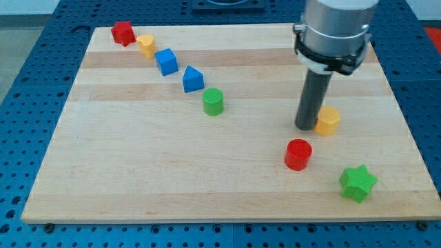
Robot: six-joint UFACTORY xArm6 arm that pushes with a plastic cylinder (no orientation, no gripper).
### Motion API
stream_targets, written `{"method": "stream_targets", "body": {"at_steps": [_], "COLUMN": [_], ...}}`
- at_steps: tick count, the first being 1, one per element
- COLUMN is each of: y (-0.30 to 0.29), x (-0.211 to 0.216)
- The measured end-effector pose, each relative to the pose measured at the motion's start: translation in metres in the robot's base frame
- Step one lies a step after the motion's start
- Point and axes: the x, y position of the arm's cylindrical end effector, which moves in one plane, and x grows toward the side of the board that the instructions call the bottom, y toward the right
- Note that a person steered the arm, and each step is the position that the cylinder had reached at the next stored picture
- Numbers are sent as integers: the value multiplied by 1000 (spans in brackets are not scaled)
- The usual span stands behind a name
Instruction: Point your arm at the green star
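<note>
The green star (357, 182) lies near the view's bottom right corner of the wooden board (138, 172). My tip (305, 127) is the lower end of a dark rod that stands upright on the board, up and to the left of the star. The tip sits right beside the left side of a yellow block (328, 120); I cannot tell if they touch. A red cylinder (298, 153) lies just below the tip, between it and the star.
A line of blocks runs from the view's top left toward the middle: a red block (123, 32), a yellow block (145, 45), a blue block (166, 61), a blue wedge-like block (193, 79) and a green cylinder (213, 102). A blue perforated table surrounds the board.
</note>
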Motion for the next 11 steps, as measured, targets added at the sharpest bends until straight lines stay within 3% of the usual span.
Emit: {"method": "stream_targets", "body": {"at_steps": [2,4,5,6,7,9,10,11], "y": [13,-115,-133,-120,-71,8,12,12], "x": [0,19,64,104,113,85,36,45]}}
